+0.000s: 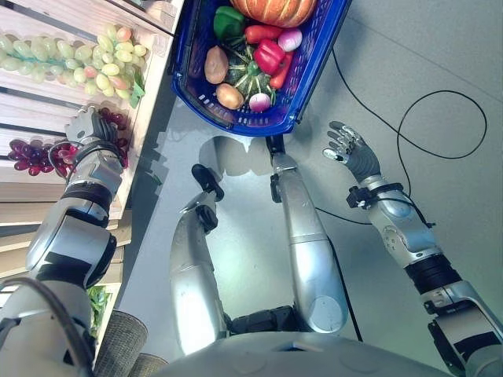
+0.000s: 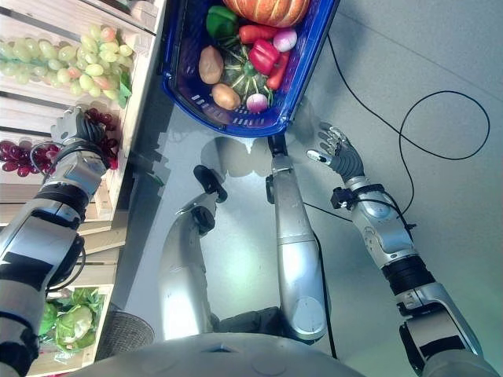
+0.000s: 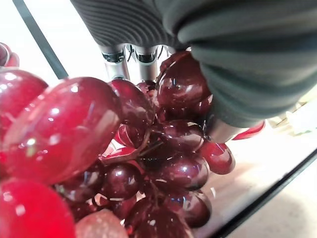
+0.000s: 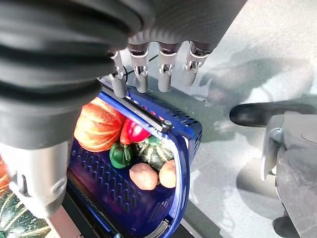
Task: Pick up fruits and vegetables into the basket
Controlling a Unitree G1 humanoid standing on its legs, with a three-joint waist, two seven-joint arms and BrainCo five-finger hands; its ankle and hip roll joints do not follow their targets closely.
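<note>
over on the wooden shelf at my left side, my left hand (image 1: 93,130) sits on the bunch of dark red grapes (image 1: 47,155), fingers curled down into the cluster — the left wrist view shows them closing round the berries, so i read it as a grip, though how firm i cannot tell. a bunch of green grapes (image 1: 75,59) lies further along the same shelf, untouched. the blue basket (image 1: 310,86) stands on the floor ahead of me, already holding a pumpkin (image 1: 271,9), a red pepper (image 1: 269,56), a green pepper (image 1: 228,21), a striped squash (image 1: 245,76) and two potatoes (image 1: 216,64). my right hand (image 2: 334,153) hangs beside the basket's near rim, fingers straight and relaxed, holding nothing.

what could go wrong: i judge the grapes a loose, slippery load — if i have only a few berries and not the stem, the bunch may tear or slide out on the way across, though the basket is right beside the shelf.

the head views give the layout of shelf, basket and both arms; the left wrist view alone shows my fingers (image 3: 118,62) against the glossy berries, and the right wrist view shows the basket's contents under my open hand.
</note>
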